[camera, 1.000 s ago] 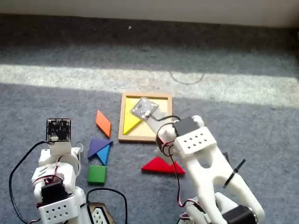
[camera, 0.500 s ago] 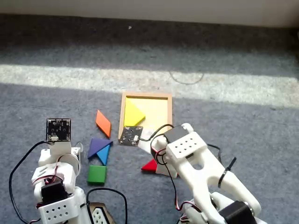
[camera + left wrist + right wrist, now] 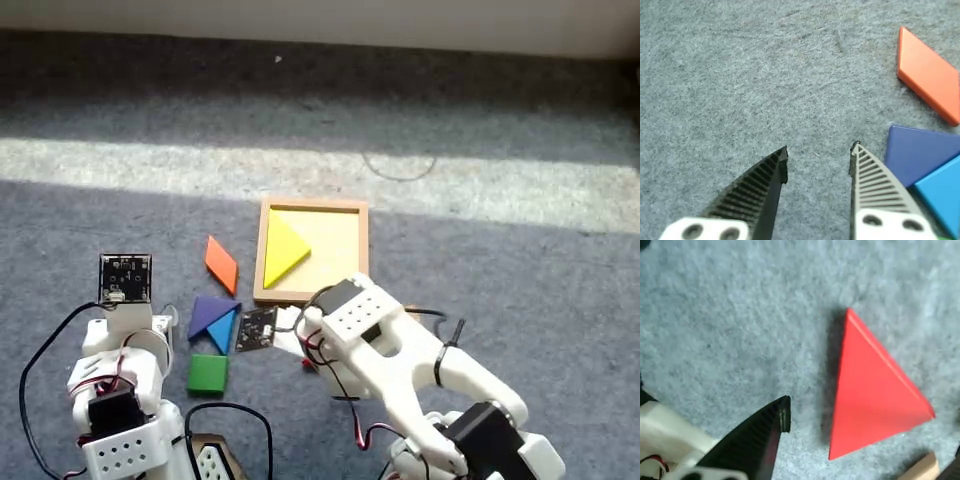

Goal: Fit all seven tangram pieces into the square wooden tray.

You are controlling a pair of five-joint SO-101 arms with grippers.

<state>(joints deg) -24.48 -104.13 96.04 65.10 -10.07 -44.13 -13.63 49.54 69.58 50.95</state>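
Nearest the arms, the green square [image 3: 207, 373] lay toward the near left of the carpet [image 3: 520, 260]. The blue triangle [image 3: 224, 332] and purple triangle [image 3: 205, 314] touched each other just beyond it. The left pincer [image 3: 818, 150] hung released over bare carpet beside the purple triangle, holding nothing. The right pincer [image 3: 867, 432] was spread and empty, low over the red triangle [image 3: 872, 385], which lay flat just short of the tray's near edge. Farther on sat the orange parallelogram [image 3: 221, 264], left of the wooden tray [image 3: 314, 204], which had the yellow triangle [image 3: 283, 248] seated in its left half. I judged the step in hand to be picking up the red triangle. The next move called for closing across its edges, lifting it, and turning it to sit against the yellow one.
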